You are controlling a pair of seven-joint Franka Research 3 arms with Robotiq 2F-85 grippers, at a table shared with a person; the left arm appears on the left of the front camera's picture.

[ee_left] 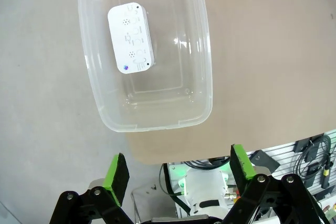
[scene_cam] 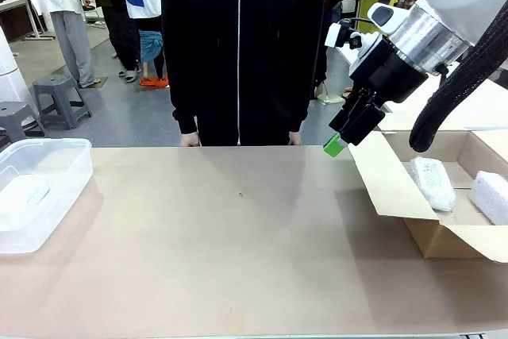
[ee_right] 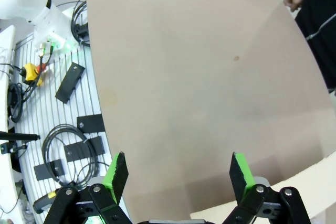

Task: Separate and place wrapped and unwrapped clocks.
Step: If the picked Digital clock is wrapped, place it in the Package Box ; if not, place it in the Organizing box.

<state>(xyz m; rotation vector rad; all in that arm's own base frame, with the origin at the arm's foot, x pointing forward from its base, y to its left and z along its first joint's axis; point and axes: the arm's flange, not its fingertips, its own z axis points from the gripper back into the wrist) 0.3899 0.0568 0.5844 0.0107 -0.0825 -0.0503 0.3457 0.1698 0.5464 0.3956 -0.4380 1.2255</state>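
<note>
Brown worktop (scene_cam: pixel 238 260) spreads bare across the lower part of the front frame, with a clear plastic tub (scene_cam: pixel 67 166) at the left edge and an open cardboard box (scene_cam: pixel 397 188) at the right edge. Inside the tub lies the unwrapped clock (scene_cam: pixel 22 194), a smooth white block; from the left wrist frame it shows in the upper left as a rounded rectangle (ee_left: pixel 130 38) lying flat on the tub floor, its face dotted with small holes and marks, apart from the tub walls (ee_left: pixel 157 121). Both bubble-wrap bundles sit in the cardboard box: the first wrapped clock (scene_cam: pixel 432 182) lies lengthwise near the box's middle, and the second wrapped clock (scene_cam: pixel 490 194) lies just beside it at the frame's right edge. Above the box's raised left flap hangs the right claw (scene_cam: pixel 343 134), in the upper right of the front frame, clear of the worktop; in its own wrist frame the right claw (ee_right: pixel 178 169) stands released with nothing between the green pads. At the bottom of the left wrist frame the left claw (ee_left: pixel 178 169) is likewise spread wide and empty, over the worktop edge below the tub. A person in a black zipped jacket (scene_cam: pixel 238 45) stands at the far side, top centre.
</note>
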